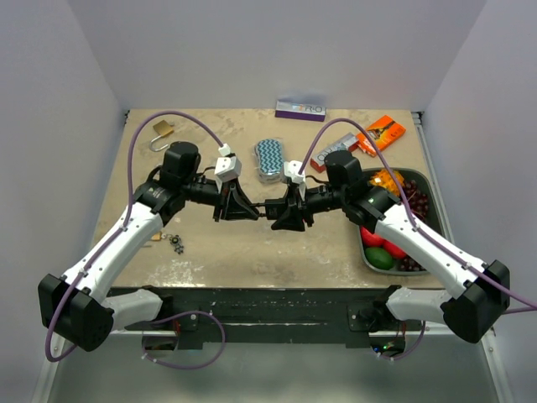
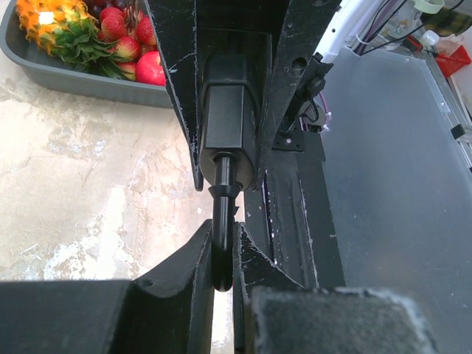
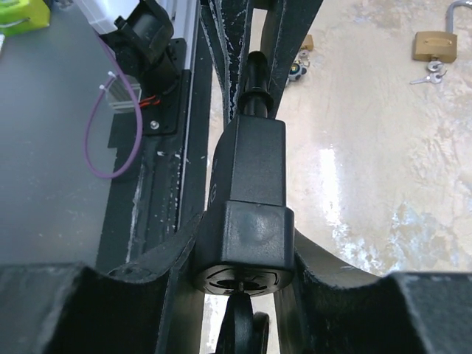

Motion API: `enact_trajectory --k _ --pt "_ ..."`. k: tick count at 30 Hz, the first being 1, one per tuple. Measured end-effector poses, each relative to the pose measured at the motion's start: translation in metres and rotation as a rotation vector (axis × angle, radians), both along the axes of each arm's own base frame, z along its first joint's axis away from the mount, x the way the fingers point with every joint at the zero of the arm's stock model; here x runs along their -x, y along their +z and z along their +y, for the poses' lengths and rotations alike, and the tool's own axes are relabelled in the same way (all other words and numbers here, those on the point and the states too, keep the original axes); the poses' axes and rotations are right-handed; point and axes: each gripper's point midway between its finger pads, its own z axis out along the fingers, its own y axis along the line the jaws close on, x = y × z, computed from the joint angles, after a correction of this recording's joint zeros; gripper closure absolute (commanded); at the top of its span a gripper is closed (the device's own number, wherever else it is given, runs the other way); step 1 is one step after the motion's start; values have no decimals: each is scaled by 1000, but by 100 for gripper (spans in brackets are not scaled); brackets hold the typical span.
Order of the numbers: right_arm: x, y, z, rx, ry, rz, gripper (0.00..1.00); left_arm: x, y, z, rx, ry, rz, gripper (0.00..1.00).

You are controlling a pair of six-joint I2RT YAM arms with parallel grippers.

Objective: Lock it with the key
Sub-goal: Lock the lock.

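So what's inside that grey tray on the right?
Toy-looking fruit: a pineapple, strawberries, a green fruit and dark berries. The right arm crosses over the tray, so whatever lies in the middle beneath it is hidden.

No legible text anywhere; perhaps white lettering on the purple box (image 1: 300,109), too small.

Stem (image 2: 223,184) end held within left tool (image 2: 223,234)
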Motion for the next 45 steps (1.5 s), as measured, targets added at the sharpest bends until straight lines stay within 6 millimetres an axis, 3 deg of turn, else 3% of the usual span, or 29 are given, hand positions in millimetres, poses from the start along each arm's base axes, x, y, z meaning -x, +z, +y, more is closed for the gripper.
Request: enact_trajectory --k 11,13,15,19,31,37,38,40,41,45 --pt "1 12 5 -49 -20 136 100 -5 5 6 30 -11 -35 100" --pt "1 12 6 -54 -17 148 59 -6 5 7 32 -10 -34 100" --pt "3 12 7 -58 -1 158 44 -5 5 8 36 -14 -31 100" --pt "5 12 7 -54 26 158 39 -4 4 9 38 -19 -25 100" --pt "-8 17 1 -87 -13 171 45 -5 4 10 52 -24 -23 100" --pt "-18 26 -3 -118 -47 179 69 -7 -2 12 44 -3 0 100" --pt "-18 27 -3 -122 -47 177 68 -8 0 12 47 2 1 100" --pt "-17 28 -3 -131 -49 171 53 -10 1 12 55 7 5 100" --pt "-17 28 -4 -133 -50 171 51 -10 1 11 57 9 11 100" --pt "-15 27 -2 -134 -45 174 55 -12 3 9 74 13 31 100"
